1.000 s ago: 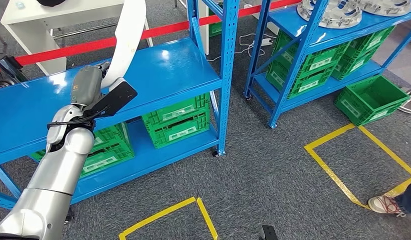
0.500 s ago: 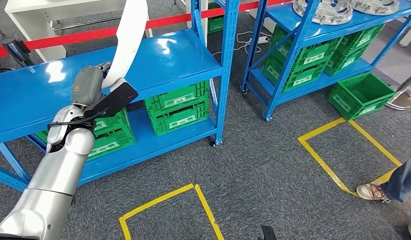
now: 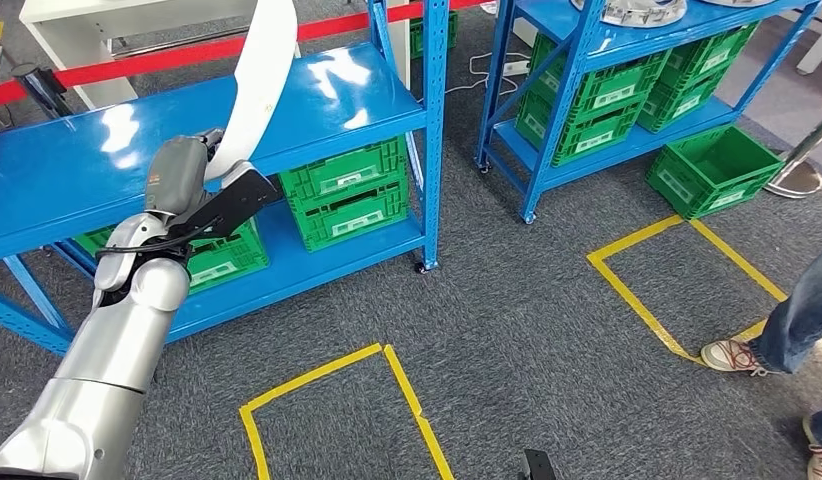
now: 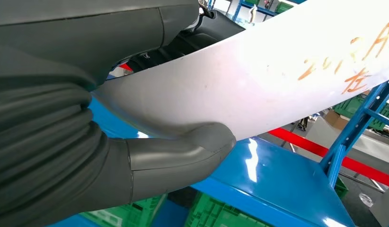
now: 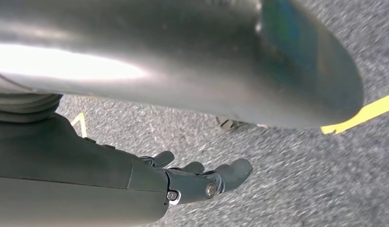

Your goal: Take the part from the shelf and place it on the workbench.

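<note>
Grey carpet (image 3: 527,330) with yellow tape squares (image 3: 327,400) has slid up and left across the head view since a second ago, and the blue shelves have shifted with it, so the camera has turned; a person's shoe (image 3: 732,355) and trouser leg now reach further in at the right. Nearest, the left hand (image 3: 192,190) still grips the white part (image 3: 259,75), thumb (image 4: 183,156) pressed under it. Its long, curved axis rises from the hand up and away over the blue shelf (image 3: 77,180). Right hand (image 5: 197,182) hangs above the carpet, fingers loosely apart, holding nothing. Farther back, green crates (image 3: 342,195) sit on the lower shelf board.
</note>
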Tool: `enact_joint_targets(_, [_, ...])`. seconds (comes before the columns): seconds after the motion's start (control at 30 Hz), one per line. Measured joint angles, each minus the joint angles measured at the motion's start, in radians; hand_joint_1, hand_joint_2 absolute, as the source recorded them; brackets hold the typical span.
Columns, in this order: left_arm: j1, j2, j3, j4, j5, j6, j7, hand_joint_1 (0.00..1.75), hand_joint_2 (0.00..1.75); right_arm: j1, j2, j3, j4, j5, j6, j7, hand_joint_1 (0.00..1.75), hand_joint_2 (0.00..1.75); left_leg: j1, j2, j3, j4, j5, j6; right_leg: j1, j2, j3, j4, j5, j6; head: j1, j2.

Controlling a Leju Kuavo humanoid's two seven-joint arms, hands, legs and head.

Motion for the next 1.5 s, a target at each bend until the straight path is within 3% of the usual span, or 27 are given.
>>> enact_joint_targets(0.07, [-0.002,-0.002,0.0,-0.001,-0.001,-0.002,0.002,1.75,1.75,0.0,0.0,0.0,0.0,-0.002,0.002,-0.004,0.0,0.0,-0.006,-0.001,0.056,-0.095,-0.033,0.014,0.001,0.0,-0.007,-0.002,0.018,0.014,0.0,0.0])
enact_joint_targets(0.13, [-0.002,-0.002,-0.001,0.001,-0.001,-0.008,0.008,1.75,1.75,0.001,0.0,-0.001,0.0,-0.004,0.004,-0.009,0.0,0.0,-0.009,0.0,0.053,-0.111,-0.027,0.033,-0.001,0.0,-0.008,-0.009,0.034,0.029,-0.002,0.0])
enact_joint_targets(0.17, [-0.003,-0.002,-0.001,0.003,-0.001,-0.011,0.01,1.75,1.75,0.001,0.0,-0.002,0.0,-0.005,0.005,-0.009,0.0,0.0,-0.008,0.002,0.051,-0.112,-0.018,0.043,-0.004,0.0,-0.012,-0.003,0.028,0.034,-0.003,0.0])
enact_joint_targets(0.23, [-0.003,-0.002,-0.001,0.008,-0.001,-0.016,0.013,1.75,1.75,0.003,0.0,-0.003,0.0,-0.004,0.005,-0.007,0.0,0.0,-0.005,0.006,0.039,-0.115,0.002,0.058,-0.006,0.002,-0.04,0.064,-0.027,0.043,-0.002,0.0])
enact_joint_targets(0.3, [-0.001,-0.002,-0.001,0.012,-0.005,-0.016,0.014,1.75,1.75,0.004,0.0,-0.004,0.0,-0.002,0.005,-0.004,0.0,0.0,-0.007,0.006,0.017,-0.112,0.02,0.063,-0.005,0.002,-0.087,0.198,-0.112,0.048,-0.001,0.0])
enact_joint_targets(0.33, [0.002,-0.001,-0.001,0.014,-0.007,-0.016,0.015,1.75,1.75,0.004,0.0,-0.005,0.0,-0.003,0.006,-0.003,0.0,0.0,-0.008,0.006,0.005,-0.11,0.027,0.063,-0.005,0.002,-0.103,0.254,-0.141,0.049,-0.001,0.0])
enact_joint_targets(0.37, [0.005,0.0,-0.001,0.016,-0.009,-0.016,0.016,1.75,1.75,0.004,0.0,-0.005,0.0,-0.004,0.008,-0.002,0.0,0.0,-0.009,0.005,-0.006,-0.106,0.033,0.062,-0.005,0.002,-0.101,0.278,-0.151,0.049,-0.001,0.0])
enact_joint_targets(0.4, [0.007,0.001,-0.001,0.017,-0.009,-0.017,0.016,1.75,1.75,0.004,0.0,-0.006,0.0,-0.006,0.012,-0.002,0.0,0.0,-0.01,0.005,-0.015,-0.102,0.038,0.061,-0.004,0.002,-0.075,0.257,-0.143,0.048,-0.001,0.0])
enact_joint_targets(0.5, [0.008,0.005,0.0,0.015,-0.01,-0.022,0.017,1.75,1.75,0.003,-0.001,-0.008,0.0,-0.012,0.026,-0.001,0.0,0.0,-0.012,0.013,-0.033,-0.088,0.043,0.055,0.002,-0.012,0.061,0.061,-0.095,0.032,-0.001,0.0])
enact_joint_targets(0.53, [0.007,0.005,0.0,0.014,-0.01,-0.023,0.017,1.75,1.75,0.003,-0.001,-0.009,0.0,-0.015,0.029,0.0,0.0,0.0,-0.013,0.016,-0.035,-0.086,0.044,0.051,0.005,-0.018,0.085,0.02,-0.088,0.026,-0.001,0.0])
enact_joint_targets(0.63, [0.007,0.007,-0.001,0.014,-0.01,-0.029,0.017,1.75,1.75,0.0,-0.002,-0.015,0.0,-0.022,0.038,0.008,0.0,0.0,-0.015,0.025,-0.037,-0.09,0.05,0.033,0.009,-0.009,0.087,0.003,-0.077,0.011,-0.001,0.0])
enact_joint_targets(0.7, [0.007,0.007,-0.001,0.012,-0.01,-0.034,0.017,1.75,1.75,0.001,-0.001,-0.021,0.0,-0.026,0.039,0.014,0.0,0.0,-0.014,0.021,-0.048,-0.07,0.032,0.021,0.003,0.001,0.085,-0.005,-0.066,0.0,-0.003,0.0])
enact_joint_targets(0.8, [0.01,0.008,-0.001,0.012,-0.01,-0.038,0.014,1.75,1.75,0.001,-0.001,-0.024,0.0,-0.026,0.039,0.022,0.0,0.0,-0.008,0.006,-0.113,0.086,-0.061,0.007,-0.002,0.015,0.078,-0.009,-0.057,-0.009,-0.007,0.0])
enact_joint_targets(0.87, [0.018,0.008,-0.001,0.012,-0.01,-0.041,0.013,1.75,1.75,0.003,-0.001,-0.025,0.0,-0.023,0.038,0.026,0.0,0.0,-0.004,0.004,-0.148,0.176,-0.091,0.003,-0.003,0.028,0.072,-0.008,-0.052,-0.008,-0.007,0.0])
enact_joint_targets(0.9, [0.021,0.008,-0.001,0.012,-0.01,-0.042,0.012,1.75,1.75,0.005,-0.001,-0.025,0.0,-0.021,0.038,0.028,0.0,0.0,-0.002,0.003,-0.142,0.17,-0.079,0.002,-0.004,0.036,0.069,-0.006,-0.05,-0.006,-0.007,0.0])
enact_joint_targets(0.93, [0.023,0.008,-0.001,0.011,-0.01,-0.042,0.012,1.75,1.75,0.006,-0.001,-0.025,0.0,-0.02,0.037,0.029,0.0,0.0,0.0,0.0,-0.118,0.128,-0.051,0.002,-0.005,0.044,0.067,-0.005,-0.048,-0.003,-0.007,0.0])
enact_joint_targets(1.0, [0.024,0.01,-0.001,0.007,-0.009,-0.04,0.007,1.75,1.75,0.006,0.0,-0.025,0.0,-0.016,0.037,0.033,0.0,0.0,0.006,-0.036,-0.046,-0.009,0.002,0.003,-0.006,0.06,0.061,0.0,-0.045,0.004,-0.007,0.0])
enact_joint_targets(1.07, [0.027,0.012,-0.001,0.002,-0.007,-0.038,0.001,1.75,1.75,0.004,0.0,-0.025,0.0,-0.01,0.037,0.041,0.0,0.0,0.008,-0.07,-0.008,-0.085,0.019,0.008,-0.007,0.076,0.051,0.002,-0.039,0.019,-0.006,0.0])
enact_joint_targets(1.1, [0.03,0.014,-0.001,0.001,-0.006,-0.037,-0.002,1.75,1.75,0.004,0.0,-0.025,0.0,-0.007,0.037,0.045,0.0,0.0,0.006,-0.073,-0.006,-0.089,0.017,0.014,-0.008,0.085,0.047,0.0,-0.034,0.027,-0.006,0.0])
enact_joint_targets(1.17, [0.037,0.014,0.0,0.0,-0.004,-0.037,-0.009,1.75,1.75,0.008,0.001,-0.025,0.0,-0.002,0.037,0.052,0.0,0.0,0.004,-0.052,-0.008,-0.092,0.025,0.03,-0.012,0.091,0.041,-0.003,-0.027,0.041,-0.006,0.0])
enact_joint_targets(1.23, [0.038,0.014,0.0,0.0,0.0,-0.037,-0.016,1.75,1.75,0.009,0.001,-0.024,0.0,0.002,0.037,0.055,0.0,0.0,0.006,-0.031,-0.01,-0.098,0.033,0.044,-0.01,0.057,0.019,0.039,-0.055,0.05,-0.002,0.0])
enact_joint_targets(1.3, [0.038,0.015,0.0,0.002,0.003,-0.037,-0.02,1.75,1.75,0.007,0.001,-0.024,0.0,0.003,0.037,0.055,0.0,0.0,0.004,-0.008,-0.013,-0.098,0.036,0.05,-0.007,0.018,-0.035,0.158,-0.12,0.054,0.003,0.0])
enact_joint_targets(1.37, [0.039,0.016,0.0,0.007,0.004,-0.037,-0.027,1.75,1.75,0.007,0.001,-0.024,0.0,0.005,0.034,0.052,0.0,0.0,0.001,0.017,-0.018,-0.095,0.036,0.052,-0.006,0.01,-0.081,0.268,-0.161,0.056,0.003,0.0])
enact_joint_targets(1.4, [0.039,0.016,0.0,0.01,0.006,-0.037,-0.031,1.75,1.75,0.007,0.0,-0.024,0.0,0.006,0.031,0.046,0.0,0.0,-0.001,0.029,-0.02,-0.094,0.036,0.053,-0.005,0.009,-0.08,0.274,-0.156,0.054,0.004,0.0])
enact_joint_targets(1.43, [0.039,0.016,0.0,0.011,0.009,-0.037,-0.037,1.75,1.75,0.008,-0.002,-0.024,0.0,0.006,0.028,0.037,0.0,0.0,-0.002,0.04,-0.021,-0.093,0.035,0.053,-0.004,0.005,-0.056,0.237,-0.133,0.051,0.004,0.0])
enact_joint_targets(1.5, [0.035,0.013,0.0,0.012,0.017,-0.036,-0.05,1.75,1.75,0.007,-0.01,-0.024,0.0,0.006,0.022,0.013,0.0,0.0,-0.005,0.061,-0.022,-0.09,0.033,0.051,0.003,-0.025,0.025,0.098,-0.081,0.04,0.003,0.0])
